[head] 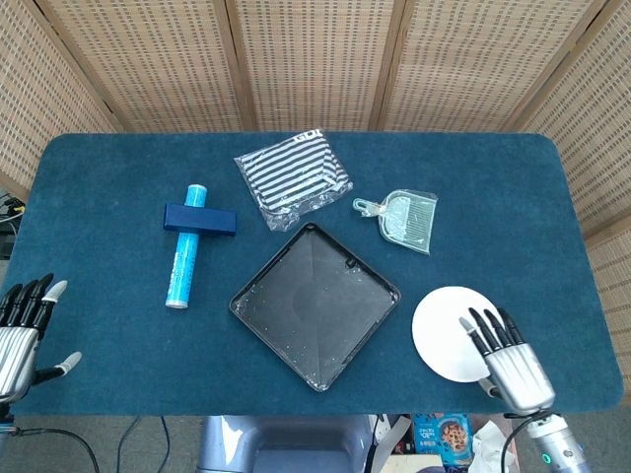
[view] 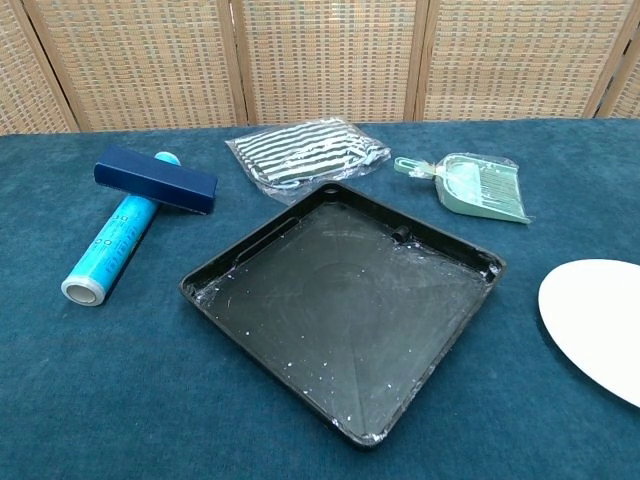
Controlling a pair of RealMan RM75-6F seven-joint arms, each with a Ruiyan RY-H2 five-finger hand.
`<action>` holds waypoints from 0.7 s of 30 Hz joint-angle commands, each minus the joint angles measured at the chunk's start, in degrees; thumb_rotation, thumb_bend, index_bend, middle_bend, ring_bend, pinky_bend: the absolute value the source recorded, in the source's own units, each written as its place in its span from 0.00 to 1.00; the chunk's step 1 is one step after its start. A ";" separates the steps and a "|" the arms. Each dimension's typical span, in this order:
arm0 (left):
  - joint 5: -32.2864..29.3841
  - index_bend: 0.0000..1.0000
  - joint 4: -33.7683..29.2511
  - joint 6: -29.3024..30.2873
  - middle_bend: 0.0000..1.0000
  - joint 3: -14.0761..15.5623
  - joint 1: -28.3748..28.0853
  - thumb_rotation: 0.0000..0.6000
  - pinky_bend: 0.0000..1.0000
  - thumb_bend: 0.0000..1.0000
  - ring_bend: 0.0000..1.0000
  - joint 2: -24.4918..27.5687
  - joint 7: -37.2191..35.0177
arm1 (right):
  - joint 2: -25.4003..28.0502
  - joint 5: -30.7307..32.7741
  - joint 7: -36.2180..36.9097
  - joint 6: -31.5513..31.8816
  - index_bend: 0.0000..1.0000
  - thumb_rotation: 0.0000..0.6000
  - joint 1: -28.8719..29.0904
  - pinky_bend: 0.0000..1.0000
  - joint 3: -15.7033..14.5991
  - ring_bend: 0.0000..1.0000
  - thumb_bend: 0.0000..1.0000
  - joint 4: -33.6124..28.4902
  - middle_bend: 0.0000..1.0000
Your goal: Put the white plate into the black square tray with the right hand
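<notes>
**Right hand over the plate's near edge, grasp not yet made**

The white plate (head: pixel 454 330) lies flat on the blue table (head: pixel 99 168) at the lower right of the head view, just right of the black square tray (head: pixel 315 305) and apart from it. The right hand (head: pixel 508 357) sits at the plate's lower-right edge with fingers spread and extended over the rim, holding nothing; whether the fingertips touch the plate cannot be told. The left hand (head: pixel 22 330) rests at the lower left corner of the frame, fingers apart and empty.

The step in hand looks like getting a grip on the plate. A thin plate lying flat on cloth gives little to catch, so the hand probably needs its fingers on top of the rim and the thumb worked under the edge, perhaps after sliding the plate slightly off the table's near edge. Once pinched, it should be lifted clear of the tray's raised wall, carried left, and set down level inside.

The tray sits cornerwise at centre frame. It holds no objects, only white specks and smears on its floor. Above it lie a striped pouch (head: pixel 294 177) and a bagged green dustpan (head: pixel 404 219); upper left, a blue roll (head: pixel 183 264) lies under a navy box (head: pixel 200 219).
</notes>
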 commanded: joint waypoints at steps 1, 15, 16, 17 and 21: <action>-0.28 0.00 0.02 -0.08 0.00 -0.10 -0.02 1.00 0.00 0.00 0.00 -0.01 -0.02 | -3.49 -1.50 -0.58 -2.56 0.13 1.00 1.85 0.00 -1.06 0.00 0.00 3.78 0.00; -0.94 0.00 0.16 -0.95 0.00 -0.01 -0.31 1.00 0.00 0.00 0.00 -0.38 0.55 | -8.22 0.92 -1.81 -7.45 0.20 1.00 3.67 0.00 -1.88 0.00 0.00 6.99 0.00; -1.02 0.00 0.15 -1.03 0.00 -0.05 -0.36 1.00 0.00 0.00 0.00 -0.41 0.62 | -8.40 1.04 -1.95 -7.43 0.20 1.00 3.74 0.00 -1.80 0.00 0.00 7.16 0.00; -1.04 0.00 0.15 -1.09 0.00 -0.04 -0.38 1.00 0.00 0.00 0.00 -0.43 0.68 | -8.50 1.16 -2.00 -7.43 0.20 1.00 3.78 0.00 -1.74 0.00 0.00 7.27 0.00; -1.14 0.00 0.19 -1.35 0.00 0.03 -0.47 1.00 0.00 0.00 0.00 -0.61 1.01 | -9.03 2.01 -2.70 -7.71 0.24 1.00 3.96 0.00 -1.30 0.00 0.06 8.10 0.00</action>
